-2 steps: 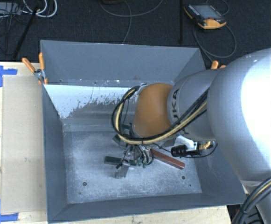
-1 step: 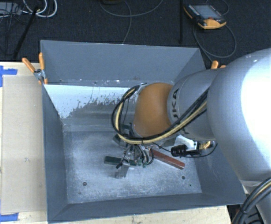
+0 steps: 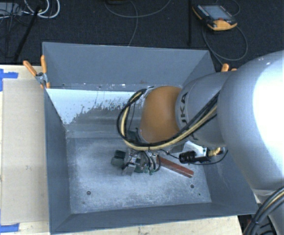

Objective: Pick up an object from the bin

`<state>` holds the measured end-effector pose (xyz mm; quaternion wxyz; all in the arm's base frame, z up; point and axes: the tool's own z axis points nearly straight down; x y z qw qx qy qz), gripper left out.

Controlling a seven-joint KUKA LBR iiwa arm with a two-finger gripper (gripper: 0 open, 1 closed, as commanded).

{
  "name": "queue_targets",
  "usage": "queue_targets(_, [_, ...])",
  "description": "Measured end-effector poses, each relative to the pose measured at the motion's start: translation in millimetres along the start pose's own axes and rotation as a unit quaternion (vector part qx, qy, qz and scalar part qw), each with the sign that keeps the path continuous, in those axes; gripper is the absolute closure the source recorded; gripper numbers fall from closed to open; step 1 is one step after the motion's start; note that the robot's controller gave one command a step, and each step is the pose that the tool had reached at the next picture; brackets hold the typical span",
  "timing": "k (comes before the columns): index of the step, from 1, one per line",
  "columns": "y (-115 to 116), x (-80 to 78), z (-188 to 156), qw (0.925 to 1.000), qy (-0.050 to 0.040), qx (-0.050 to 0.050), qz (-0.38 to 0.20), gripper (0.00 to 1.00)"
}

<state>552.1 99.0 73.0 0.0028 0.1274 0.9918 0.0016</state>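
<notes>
The pincer is seen low over the middle of the grey metal bin's floor, as a dark cluster of small metal parts and thin wires. Whether it is spread or pressed together cannot be told.

Just to its right, 1 flat reddish-brown strip lies on the floor, slanting down to the right, with its upper end hidden under the wrist. A small dark grey block sits against the pincer's left side. It cannot be told whether this is a loose thing or part of the tool.

Beside the strip, 1 black and yellow piece and a white patch above it are seen at the arm's edge, too small to be identified.

Above the pincer, the wrist is capped by a rounded orange cover, looped by yellow and black cables. The right of the bin is hidden by the large grey arm. Dark lettering on the arm is crossed by cables, and only "KA" can be read.
</notes>
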Motion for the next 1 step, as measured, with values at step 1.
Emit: queue_targets(1, [1.2, -2.4, -112.8, 1.0000, -0.0008, 0.000, -0.001, 1.00])
